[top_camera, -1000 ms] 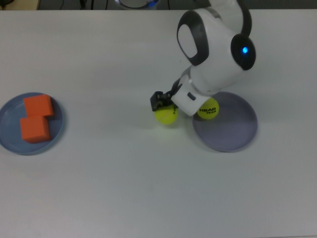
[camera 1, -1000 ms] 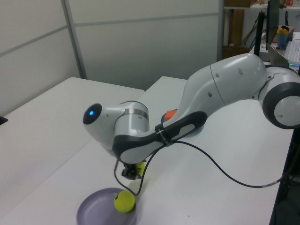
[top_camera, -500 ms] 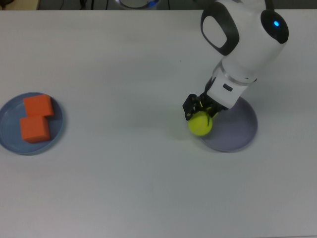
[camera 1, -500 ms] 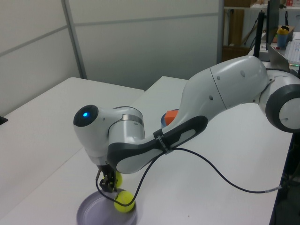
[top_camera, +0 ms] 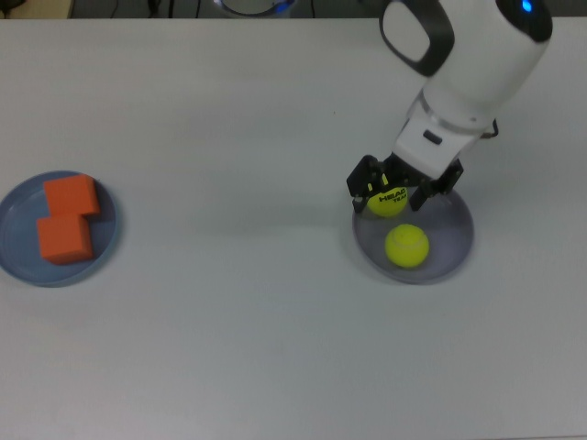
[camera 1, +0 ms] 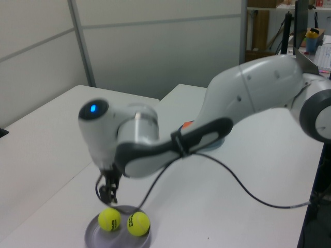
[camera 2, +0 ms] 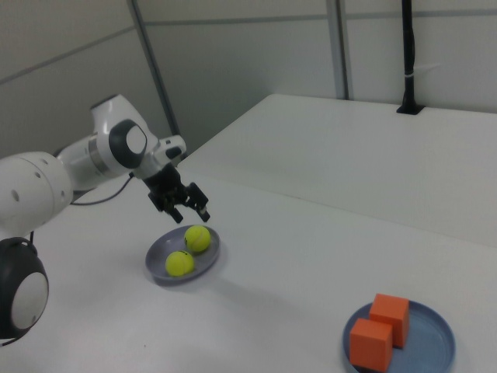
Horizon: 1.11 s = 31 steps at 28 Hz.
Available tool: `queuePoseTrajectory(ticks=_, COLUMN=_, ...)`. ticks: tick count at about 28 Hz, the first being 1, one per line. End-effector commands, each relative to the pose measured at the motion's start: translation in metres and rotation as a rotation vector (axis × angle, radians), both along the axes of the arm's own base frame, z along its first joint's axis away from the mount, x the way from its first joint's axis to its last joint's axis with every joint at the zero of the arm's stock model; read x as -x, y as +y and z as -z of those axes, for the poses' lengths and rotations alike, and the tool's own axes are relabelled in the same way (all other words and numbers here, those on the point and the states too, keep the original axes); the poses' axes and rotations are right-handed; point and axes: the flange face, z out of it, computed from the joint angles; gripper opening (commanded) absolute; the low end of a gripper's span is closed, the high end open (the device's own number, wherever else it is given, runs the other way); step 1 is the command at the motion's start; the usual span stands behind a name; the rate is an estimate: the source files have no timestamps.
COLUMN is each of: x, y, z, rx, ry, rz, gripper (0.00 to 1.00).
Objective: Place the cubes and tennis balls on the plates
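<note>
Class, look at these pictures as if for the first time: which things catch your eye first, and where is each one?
The big white robot arm stands out, its tool open above the lavender-grey plate at the top view's right. Two yellow-green tennis balls lie on that plate. At the top view's far left, two orange cubes sit together on a light blue plate.

A white table (top_camera: 229,348) fills the top view. In the left view a grey panelled wall (camera 1: 155,46) stands behind it, with cluttered shelves (camera 1: 310,36) at the left view's far right. In the right view a black pole (camera 2: 408,54) rises from a second white table (camera 2: 349,148).
</note>
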Motion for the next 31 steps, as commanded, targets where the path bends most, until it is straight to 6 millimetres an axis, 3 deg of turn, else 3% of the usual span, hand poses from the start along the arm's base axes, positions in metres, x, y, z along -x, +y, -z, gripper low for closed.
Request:
queuePoseTrajectory(ticks=1, x=0.007, y=-0.041, z=-0.071, rx=-0.031, ry=0.011, rz=0.016, gripper=1.0)
queuePoseTrajectory(ticks=3, x=0.016, y=-0.06, z=-0.102, rx=0.0, ry=0.017, rz=0.009, gripper=1.0)
queuePoseTrajectory(ticks=9, x=0.026, y=-0.113, z=-0.154, rx=0.04, ry=0.036, rz=0.008, gripper=1.0)
queuePoseTrajectory(ticks=14, x=0.029, y=-0.164, z=-0.198, rx=-0.067, ry=0.039, rz=0.024, gripper=1.0)
queuePoseTrajectory(ticks=18, x=0.031, y=-0.197, z=-0.217, rx=-0.141, ry=0.044, rz=0.046, gripper=1.0)
queuePoseTrajectory(ticks=21, x=0.029, y=-0.221, z=-0.219, rx=-0.167, ry=0.067, rz=0.089, gripper=1.0)
queuePoseTrajectory(ticks=28, x=0.03, y=-0.249, z=-0.21, rx=-0.106, ry=0.13, rz=0.144, gripper=1.0)
queuePoseTrajectory(ticks=31, x=0.038, y=-0.264, z=-0.222, rx=-0.074, ry=0.127, rz=0.167, gripper=1.0)
